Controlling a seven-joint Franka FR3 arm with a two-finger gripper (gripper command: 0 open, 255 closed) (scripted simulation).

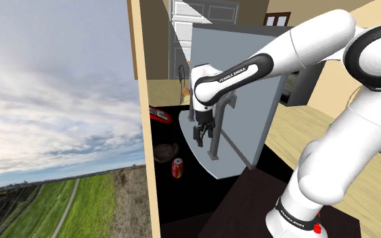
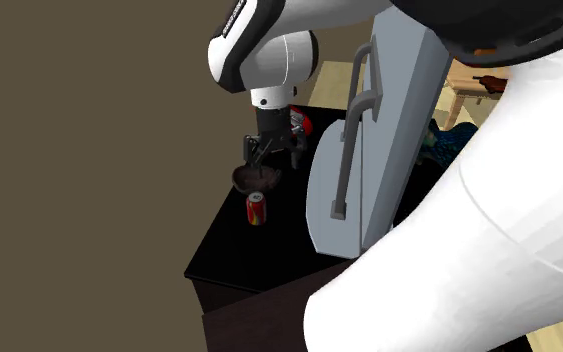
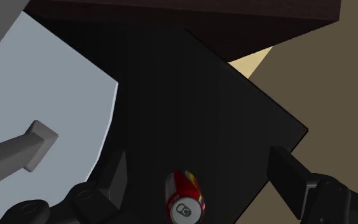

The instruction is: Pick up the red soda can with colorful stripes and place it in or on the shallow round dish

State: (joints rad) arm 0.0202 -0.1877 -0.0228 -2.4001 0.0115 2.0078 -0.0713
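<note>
gripper (image 3: 200,167): hanging over the black bench (image 3: 190,95), pointing down at it

fingers (image 3: 292,181): spread wide, nothing in them

soda can (image 3: 185,196): red with a few coloured stripes, standing upright on the bench below the gripper. From the wrist view it sits in the gap between the two fingers, but neither one touches it

where on the bench: near the edge that runs along the brown wall (image 2: 89,150)

dish (image 2: 257,178): shallow, round, brownish, just beside the can a bit further along that same edge, nothing in it as far as I can tell

in the way: a big pale grey-blue door panel (image 3: 50,89) with a curved lower edge hangs out over the bench, right beside the gripper on the side away from the wall. Its grey bar handle (image 3: 18,153) sticks out toward the fingers

other stuff: something red (image 1: 158,113) further back on the bench past the dish, can't make out what it is
</note>
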